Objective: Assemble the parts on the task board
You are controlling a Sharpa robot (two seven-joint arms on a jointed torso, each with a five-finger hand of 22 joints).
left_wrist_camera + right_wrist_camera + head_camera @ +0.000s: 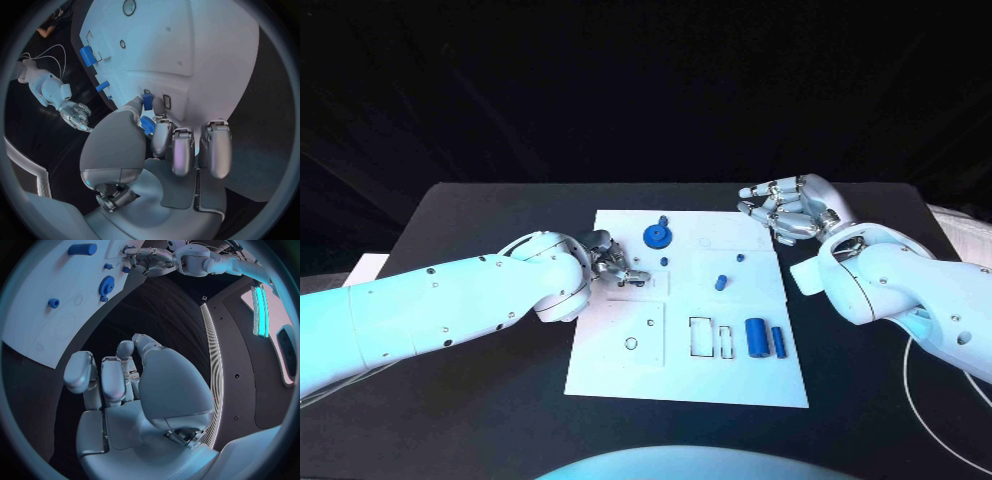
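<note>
Slots (708, 338) near your edge of the white board (625, 375) stood outlined and unfilled, with a blue cylinder (756, 337) and a thin blue bar (777, 342) lying just beside them. Further in, your left hand (615, 264) pinched a small blue piece (147, 101) over the board's left half, its tip at a small rectangular slot (167, 101); whether it had seated you could not tell. Misalignment was the risk: pressing it in tilted could jam it or let it slip from the pinch. A short blue peg (721, 282) stood mid-board, and a blue gear (656, 236) lay toward the far edge. Your right hand (790, 210) hovered over the counter (488, 210) off the board's far right corner, fingers curled in, holding nothing.
</note>
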